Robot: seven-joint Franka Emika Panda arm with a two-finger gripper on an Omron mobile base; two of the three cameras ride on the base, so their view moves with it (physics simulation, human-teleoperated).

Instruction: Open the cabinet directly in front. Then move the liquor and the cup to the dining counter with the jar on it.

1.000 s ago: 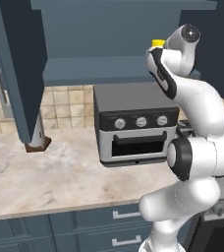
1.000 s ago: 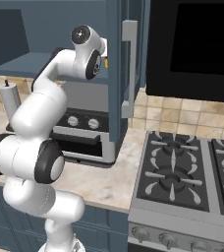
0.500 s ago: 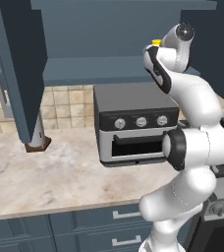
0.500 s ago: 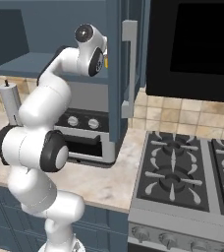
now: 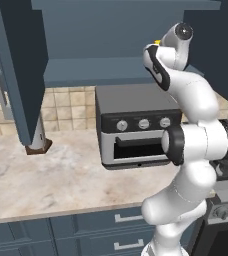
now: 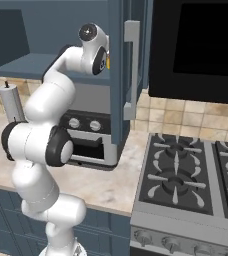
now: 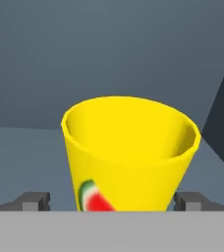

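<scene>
Your gripper (image 7: pixel 112 201) sits inside the open cabinet (image 5: pixel 111 70), fingers spread wide either side of the yellow cup (image 7: pixel 128 152).

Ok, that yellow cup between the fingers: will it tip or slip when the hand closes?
The cup tapers toward its base, so it could ride upward out of a low pinch. It looks empty and thin-walled, probably light and easily nudged. The hand is open, with a finger on each side; centred closing should limit tipping.

Kitchen: toaster oven (image 5: pixel 138 129), gas stove (image 6: pixel 188 172), tiled backsplash (image 6: pixel 196 120).
</scene>
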